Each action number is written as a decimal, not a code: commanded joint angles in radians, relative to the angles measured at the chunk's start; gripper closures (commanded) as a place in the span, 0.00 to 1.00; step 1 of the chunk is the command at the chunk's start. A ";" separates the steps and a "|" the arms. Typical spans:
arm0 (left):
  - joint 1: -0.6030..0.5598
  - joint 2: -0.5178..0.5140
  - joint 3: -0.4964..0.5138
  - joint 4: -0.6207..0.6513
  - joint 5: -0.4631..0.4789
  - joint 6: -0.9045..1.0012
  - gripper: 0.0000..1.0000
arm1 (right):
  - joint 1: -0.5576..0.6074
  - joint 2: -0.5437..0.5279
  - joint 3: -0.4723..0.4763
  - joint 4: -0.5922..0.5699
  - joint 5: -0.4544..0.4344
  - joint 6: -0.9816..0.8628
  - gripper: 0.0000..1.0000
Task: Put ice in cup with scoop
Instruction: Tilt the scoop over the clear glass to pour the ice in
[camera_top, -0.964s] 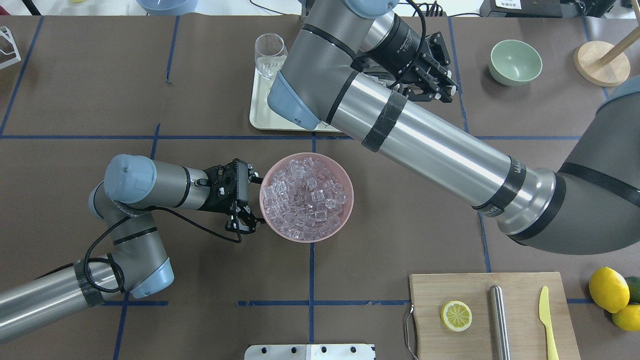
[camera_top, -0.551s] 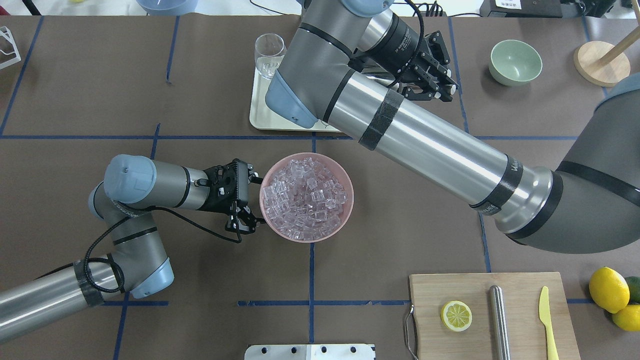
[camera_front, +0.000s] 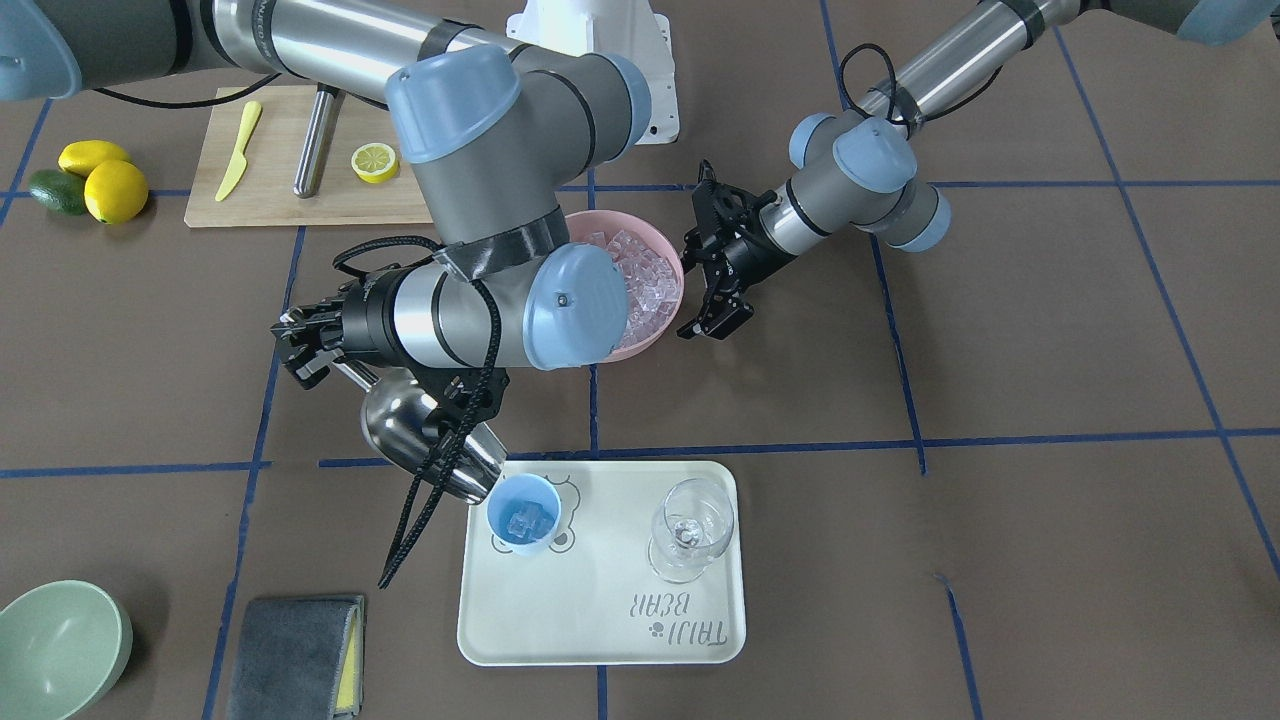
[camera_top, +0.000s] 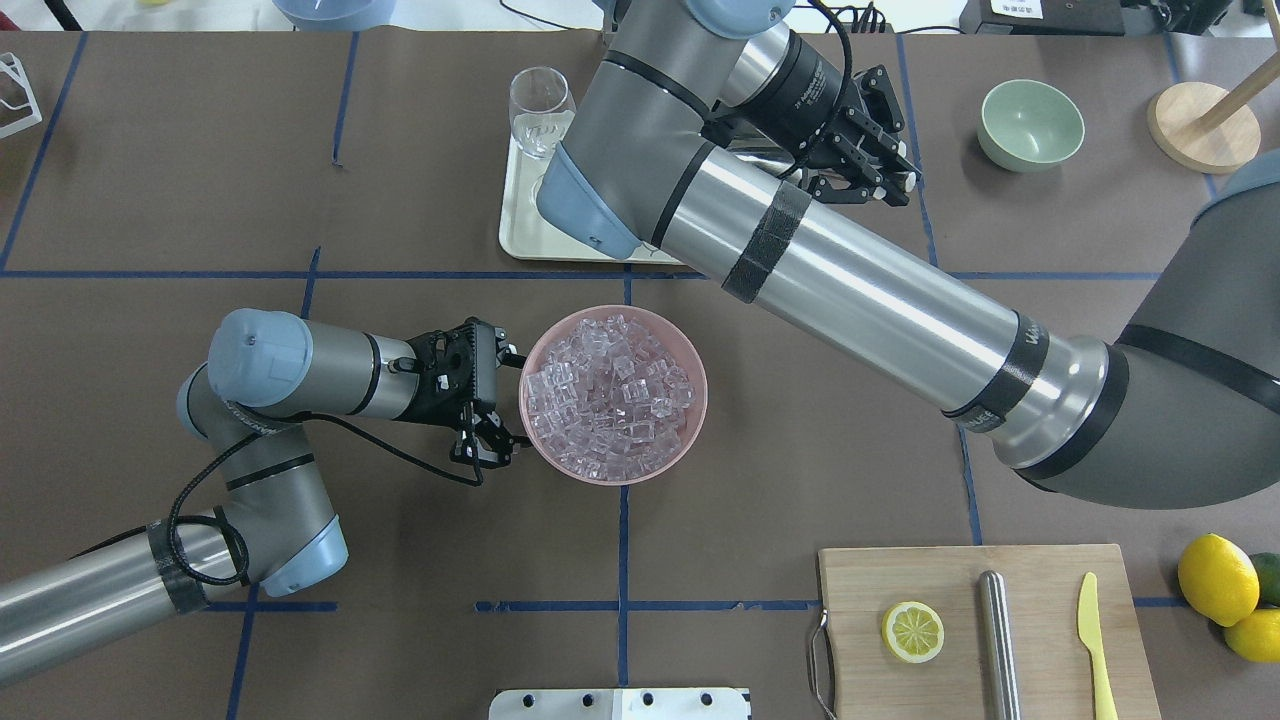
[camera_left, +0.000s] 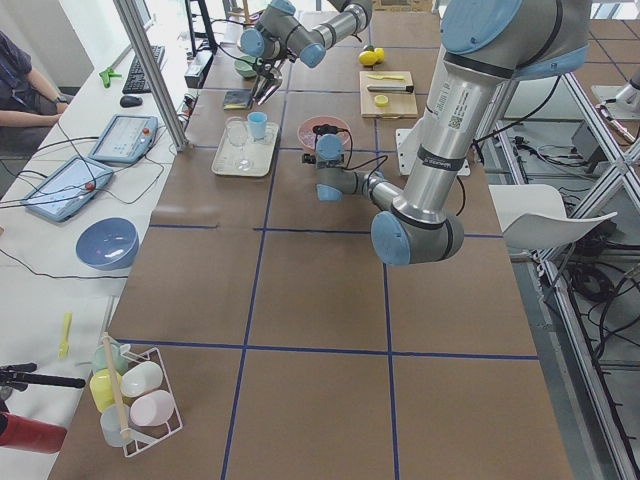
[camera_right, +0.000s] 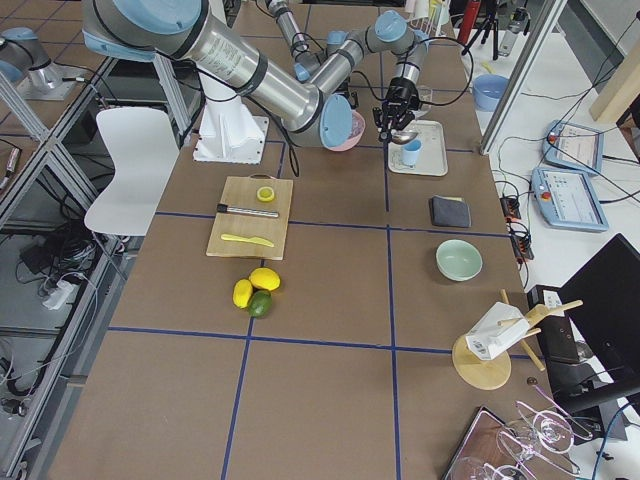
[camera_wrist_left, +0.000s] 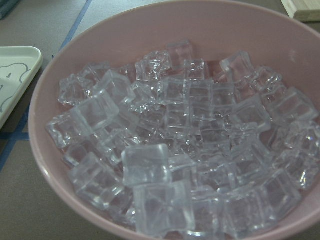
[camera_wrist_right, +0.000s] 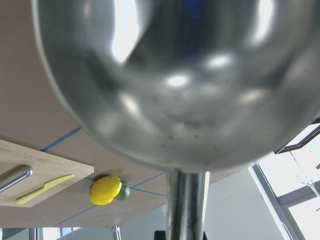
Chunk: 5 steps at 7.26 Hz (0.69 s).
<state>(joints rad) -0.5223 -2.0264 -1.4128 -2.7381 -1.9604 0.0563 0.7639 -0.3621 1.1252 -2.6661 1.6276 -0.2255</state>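
The ice (camera_top: 612, 398) fills a pink bowl (camera_top: 693, 345) at mid-table; it also fills the left wrist view (camera_wrist_left: 180, 145). My left gripper (camera_top: 518, 400) is open with its jaws beside the bowl's rim, also seen in the front view (camera_front: 690, 285). My right gripper (camera_front: 300, 350) is shut on the handle of the steel scoop (camera_front: 425, 435). The scoop's blade tilts down over the light-blue cup (camera_front: 523, 512), which holds a few ice cubes. The scoop's underside fills the right wrist view (camera_wrist_right: 175, 75). In the overhead view my right arm hides the cup.
The cup stands on a white tray (camera_front: 600, 620) with a clear wine glass (camera_front: 690, 530). A green bowl (camera_front: 55, 640) and grey cloth (camera_front: 295, 640) lie near it. A cutting board (camera_top: 1040, 620) holds a lemon half, steel cylinder and yellow knife; lemons (camera_top: 1215, 578) lie beside it.
My right wrist with the scoop has stayed in place over the tray. The left arm and the pink bowl have not moved.
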 joint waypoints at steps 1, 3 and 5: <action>-0.001 0.000 0.000 0.000 0.000 0.000 0.00 | 0.000 -0.003 0.002 0.000 0.002 0.000 1.00; -0.001 0.000 0.000 -0.005 0.000 -0.001 0.00 | 0.000 -0.002 0.007 0.000 0.005 0.000 1.00; -0.001 0.003 0.000 -0.005 0.000 0.000 0.00 | 0.005 -0.053 0.121 0.003 0.018 0.005 1.00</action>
<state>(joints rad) -0.5229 -2.0248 -1.4128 -2.7422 -1.9604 0.0563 0.7663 -0.3794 1.1705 -2.6647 1.6384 -0.2246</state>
